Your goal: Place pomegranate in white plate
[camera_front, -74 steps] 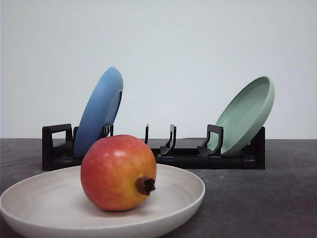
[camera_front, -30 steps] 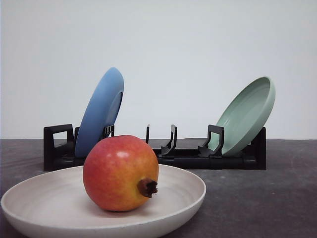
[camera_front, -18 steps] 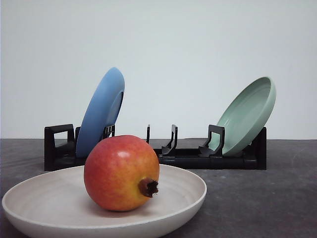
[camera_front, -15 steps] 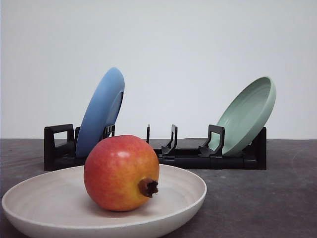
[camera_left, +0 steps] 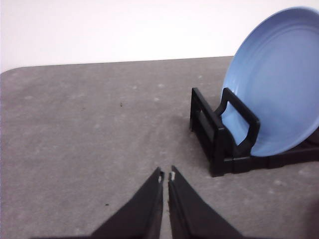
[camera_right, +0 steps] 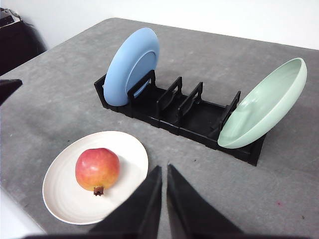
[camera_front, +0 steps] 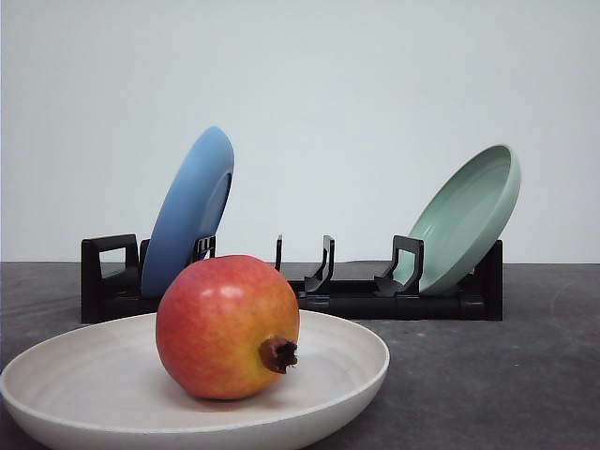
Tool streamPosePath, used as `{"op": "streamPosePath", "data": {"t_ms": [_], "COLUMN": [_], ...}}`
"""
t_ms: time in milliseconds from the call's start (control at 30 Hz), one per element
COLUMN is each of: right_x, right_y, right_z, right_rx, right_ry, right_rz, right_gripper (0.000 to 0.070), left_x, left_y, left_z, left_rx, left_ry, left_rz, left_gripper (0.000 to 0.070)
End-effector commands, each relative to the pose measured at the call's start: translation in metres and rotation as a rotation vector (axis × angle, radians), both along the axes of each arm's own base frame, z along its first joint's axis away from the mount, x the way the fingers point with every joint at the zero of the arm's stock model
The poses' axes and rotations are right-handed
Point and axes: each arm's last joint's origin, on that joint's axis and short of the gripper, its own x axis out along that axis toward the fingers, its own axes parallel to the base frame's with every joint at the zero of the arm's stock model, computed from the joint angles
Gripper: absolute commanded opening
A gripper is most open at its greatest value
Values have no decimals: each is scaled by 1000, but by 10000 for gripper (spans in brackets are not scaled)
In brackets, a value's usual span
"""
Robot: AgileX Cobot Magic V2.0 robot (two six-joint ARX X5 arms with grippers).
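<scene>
Glossy red-orange pomegranate rests slightly right of centre in the shallow cream-white plate — rim keeps it from rolling. Left gripper and right gripper — both clenched, empty; looks done.

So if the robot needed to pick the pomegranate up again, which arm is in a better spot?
Probably the right. Its pincer, shut, looks down over the pomegranate sitting in the white plate. The left pincer, also shut, faces bare table beside the blue plate, away from the fruit.
</scene>
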Motion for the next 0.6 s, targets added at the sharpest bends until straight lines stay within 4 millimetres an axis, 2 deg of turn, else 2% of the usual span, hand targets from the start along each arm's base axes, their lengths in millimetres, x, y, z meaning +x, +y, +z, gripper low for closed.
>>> {"op": "streamPosePath", "data": {"t_ms": [0,167,567], "right_x": [-1,-1,-1], "right_y": [0,0,0], "right_z": [3,3,3], "right_rx": [14,14,14], "right_ry": [-13,-14,-13], "right_rz": [5,5,5], "right_gripper": [13,13,13], "left_x": [1,4,4], "left_y": [0,0,2], "left_z": [-5,-21,-24], "left_rx": [21,18,35], "left_ry": [-20,16,38], "left_rz": [-4,2,68], "left_gripper": [0,0,0]}}
